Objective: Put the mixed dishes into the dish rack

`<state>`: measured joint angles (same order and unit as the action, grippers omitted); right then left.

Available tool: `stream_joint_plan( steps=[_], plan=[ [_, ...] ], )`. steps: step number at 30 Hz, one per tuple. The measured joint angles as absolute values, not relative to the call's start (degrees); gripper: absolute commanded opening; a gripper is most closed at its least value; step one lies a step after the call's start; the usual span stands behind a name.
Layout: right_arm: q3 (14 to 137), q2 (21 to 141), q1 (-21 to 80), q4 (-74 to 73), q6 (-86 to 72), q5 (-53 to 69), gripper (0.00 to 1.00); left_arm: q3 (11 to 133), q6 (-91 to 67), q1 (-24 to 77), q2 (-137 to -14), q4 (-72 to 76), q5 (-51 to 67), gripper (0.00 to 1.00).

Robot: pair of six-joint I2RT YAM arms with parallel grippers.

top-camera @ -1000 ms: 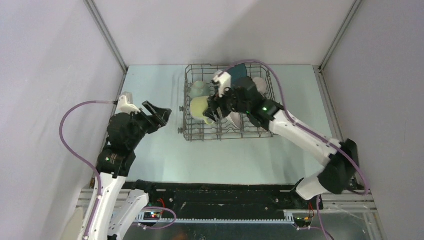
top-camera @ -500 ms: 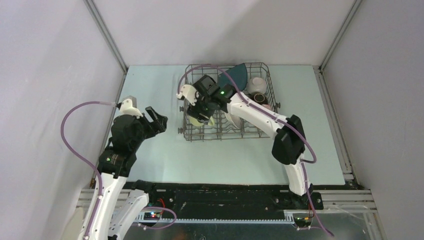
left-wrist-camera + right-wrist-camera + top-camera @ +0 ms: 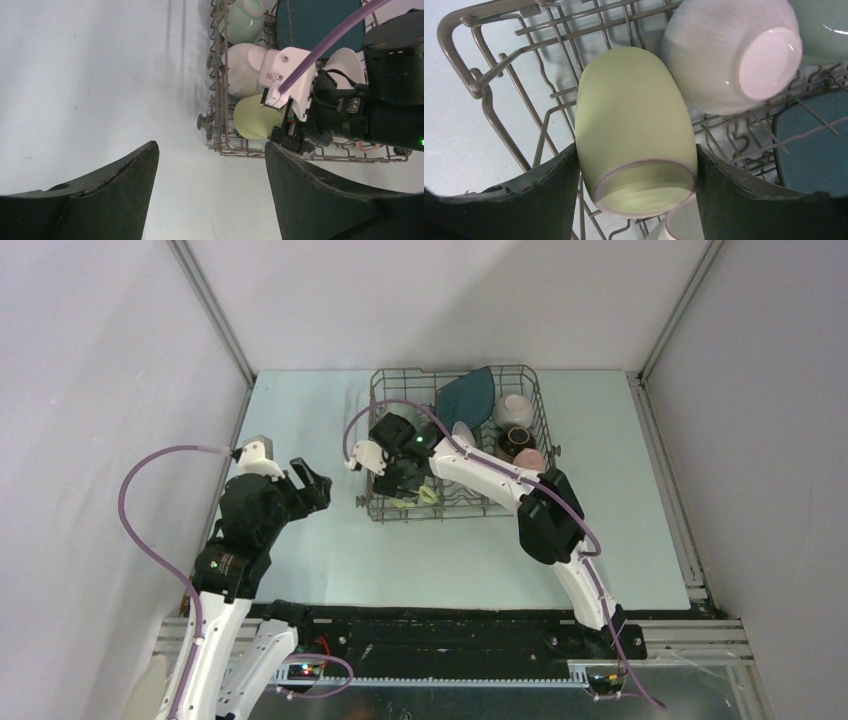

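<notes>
While the right gripper (image 3: 636, 167) is pinching a pale yellow-green ceramic mug (image 3: 634, 115), the left gripper (image 3: 210, 150) is hovering with jaws spread.
The right jaws are pressing both sides of the tilted mug, which is being held inside the near-left corner of the large grey metal wire dish rack (image 3: 459, 25), just beside an upturned white bowl (image 3: 724, 50). The left jaws are hanging over the pale blue surface (image 3: 100, 75), left of the rack.
</notes>
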<state>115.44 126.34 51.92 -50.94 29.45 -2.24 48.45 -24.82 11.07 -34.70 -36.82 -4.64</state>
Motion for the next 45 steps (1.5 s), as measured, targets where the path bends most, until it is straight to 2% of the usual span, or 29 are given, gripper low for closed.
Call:
stream_joint_plan(
  steps=[4,5,9,14,16,17,19,21,24,29,33,41,42,45],
  plan=[
    [116.14,127.52,51.92,-50.96,30.68,-1.19,0.02,48.45,-24.82,11.07,-34.72,-36.8,-4.62,0.84],
    [116.4,127.61,51.9,-51.09,30.89,-0.84,0.13,48.45,-24.82,11.07,-34.72,-36.8,-4.58,0.84],
    [118.13,128.55,51.96,-52.03,32.08,-0.56,0.34,48.45,-24.47,11.07,-34.7,-36.75,-4.54,0.86],
    [119.28,129.29,52.12,-52.62,32.91,-0.91,0.47,48.42,-23.9,11.07,-33.85,-36.45,-4.36,0.87],
    [119.31,129.32,52.12,-52.62,33.01,-0.89,0.38,48.42,-23.9,11.07,-33.26,-36.14,-4.36,0.87],
    [119.31,129.32,52.12,-52.66,33.04,-0.86,0.25,48.42,-23.9,11.07,-33.15,-36.01,-4.36,0.87],
    [119.39,129.32,52.12,-52.95,33.23,-0.84,0.13,48.42,-23.9,11.07,-33.12,-35.88,-4.36,0.87],
    [119.52,129.32,52.07,-53.45,33.5,-0.71,0.09,48.42,-23.9,11.07,-33.21,-35.9,-4.36,0.87],
    [119.52,129.32,51.92,-54.28,33.98,-0.27,0.09,48.42,-23.9,11.07,-33.3,-35.9,-4.36,0.87],
    [119.52,129.32,51.51,-56.14,34.3,0.08,0.18,48.42,-23.9,11.07,-33.36,-35.7,-4.36,0.87],
    [119.66,129.32,51.55,-56.82,34.37,-0.05,0.19,48.42,-23.92,11.07,-33.39,-35.7,-4.34,0.87],
    [121.47,129.64,51.51,-59.37,35.18,4.08,0.48,48.42,-23.9,11.07,-33.41,-35.68,-4.34,0.87],
    [121.78,129.82,51.53,-59.79,35.18,4.27,0.55,48.42,-23.9,11.07,-33.45,-35.68,-4.34,0.87],
    [123.2,130.98,51.59,-60.64,35.09,4.05,0.96,48.42,-23.9,11.07,-33.58,-35.68,-4.36,0.87]
  ],
)
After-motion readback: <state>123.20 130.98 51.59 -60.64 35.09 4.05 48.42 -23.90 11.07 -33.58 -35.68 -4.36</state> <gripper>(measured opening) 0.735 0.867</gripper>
